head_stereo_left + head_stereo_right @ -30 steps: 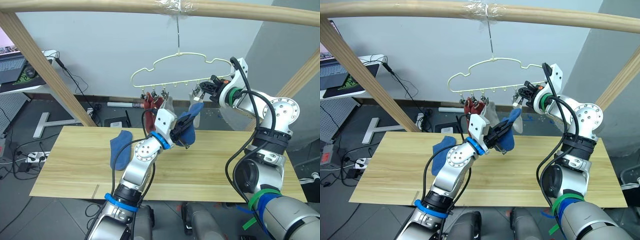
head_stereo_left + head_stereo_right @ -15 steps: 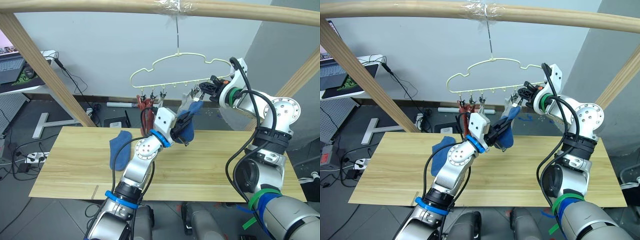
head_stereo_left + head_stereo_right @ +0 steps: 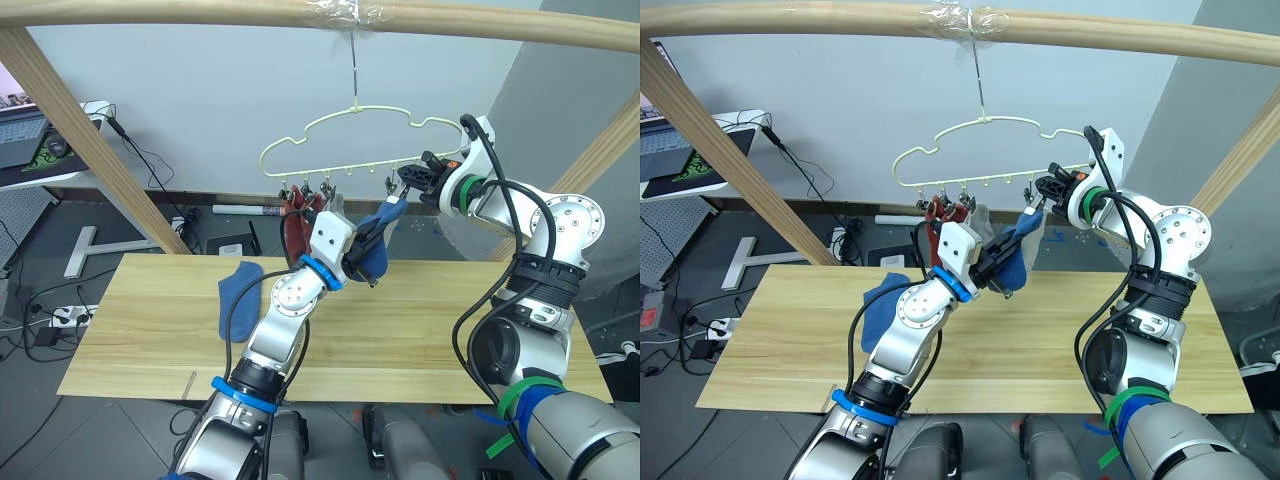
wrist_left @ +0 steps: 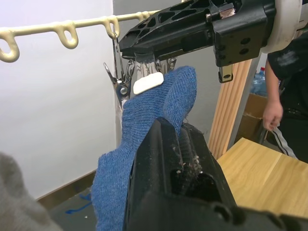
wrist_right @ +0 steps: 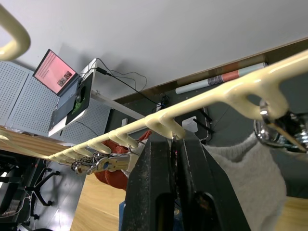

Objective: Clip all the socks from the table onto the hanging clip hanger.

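Left eye view: the left gripper (image 3: pixel 366 245) is squeezed shut on a blue sock (image 3: pixel 376 250) and holds it up to a metal clip (image 4: pixel 126 79) on the clip hanger (image 3: pixel 350 135). The right gripper (image 3: pixel 408 184) pinches that clip between its closed fingers. The sock top sits right at the clip. I think this sock is almost on. Red socks (image 3: pixel 296 222) and a grey sock (image 5: pixel 243 168) already hang from the hanger. One more blue sock (image 3: pixel 237 291) lies on the table (image 3: pixel 420 330), so at least that one is left to do.
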